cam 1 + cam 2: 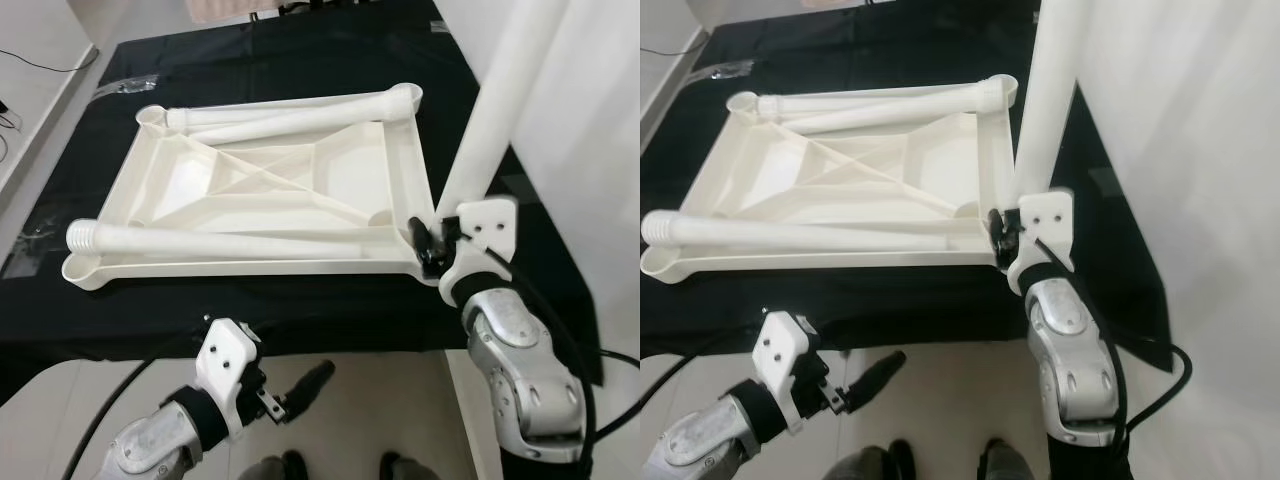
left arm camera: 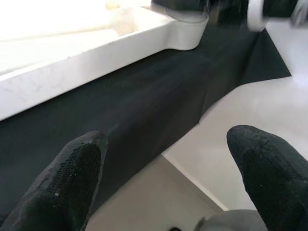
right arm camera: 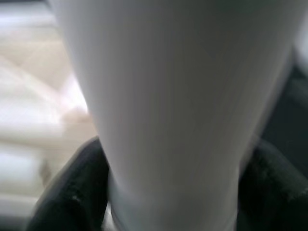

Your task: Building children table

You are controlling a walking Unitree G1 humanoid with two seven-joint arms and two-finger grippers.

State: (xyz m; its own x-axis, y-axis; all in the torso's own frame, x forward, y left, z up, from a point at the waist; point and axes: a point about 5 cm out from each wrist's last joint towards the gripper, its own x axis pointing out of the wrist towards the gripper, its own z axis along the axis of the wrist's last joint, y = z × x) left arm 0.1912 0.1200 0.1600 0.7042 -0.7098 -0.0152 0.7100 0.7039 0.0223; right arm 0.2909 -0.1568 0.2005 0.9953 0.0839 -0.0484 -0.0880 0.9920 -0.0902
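From the head views, a white tabletop (image 1: 270,190) lies upside down on a black cloth (image 1: 300,310) over the worktop. Three white legs lie on the tabletop. The right gripper (image 1: 432,243) is at the tabletop's near right corner, with its fingers closed around a fourth white leg (image 1: 497,110) that stands up there. The left gripper (image 1: 300,392) is just off the cloth's near edge. In the left wrist view, its fingers (image 2: 62,178) are wide apart and hold nothing. In the right wrist view, the standing leg sits between two black fingers (image 3: 72,192).

Upturned white tabletop (image 1: 270,180) on black cloth (image 1: 300,60), right gripper (image 1: 432,243) around upright leg (image 1: 500,110).
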